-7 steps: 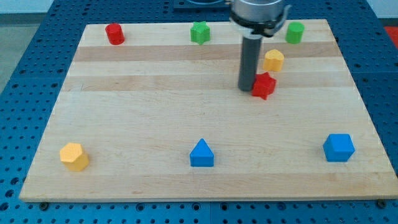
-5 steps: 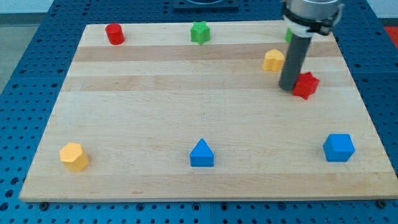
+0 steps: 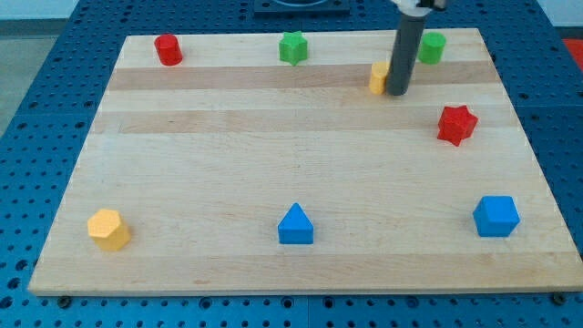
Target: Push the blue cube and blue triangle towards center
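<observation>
Wooden board bearing no legible markings: my tip, a plain rod with no jaws, holding nothing, stands at far right against a partly hidden yellow block, well apart from the near blue triangle and near-right blue cube.

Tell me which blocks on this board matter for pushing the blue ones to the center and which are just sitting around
For the job:
blue cube, view's bottom right
blue triangle, bottom middle
my tip, far from both, near the top right

Lying about:
red star
yellow block, partly hidden behind my rod
yellow block, bottom left
green star
green block
red block
</observation>
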You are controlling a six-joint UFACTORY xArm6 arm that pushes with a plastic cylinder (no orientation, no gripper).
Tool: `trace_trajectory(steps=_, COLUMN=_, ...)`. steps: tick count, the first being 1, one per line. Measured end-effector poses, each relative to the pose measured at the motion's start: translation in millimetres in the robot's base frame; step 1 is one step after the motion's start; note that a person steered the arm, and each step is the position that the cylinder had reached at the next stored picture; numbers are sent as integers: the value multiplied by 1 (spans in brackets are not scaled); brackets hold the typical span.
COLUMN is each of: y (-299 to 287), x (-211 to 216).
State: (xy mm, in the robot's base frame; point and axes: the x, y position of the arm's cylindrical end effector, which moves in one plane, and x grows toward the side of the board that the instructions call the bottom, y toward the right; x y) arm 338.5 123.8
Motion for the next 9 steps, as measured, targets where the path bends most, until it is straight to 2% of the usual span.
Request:
trace_trajectory(steps=1, y=-52, x=17)
trace_trajectory(steps=4, y=-254, x=16)
trace_trajectory(steps=6, y=-335, x=-33)
trace_trajectory(steps=7, y=-368, x=-43)
trace_trajectory(steps=9, y=-406, x=-96)
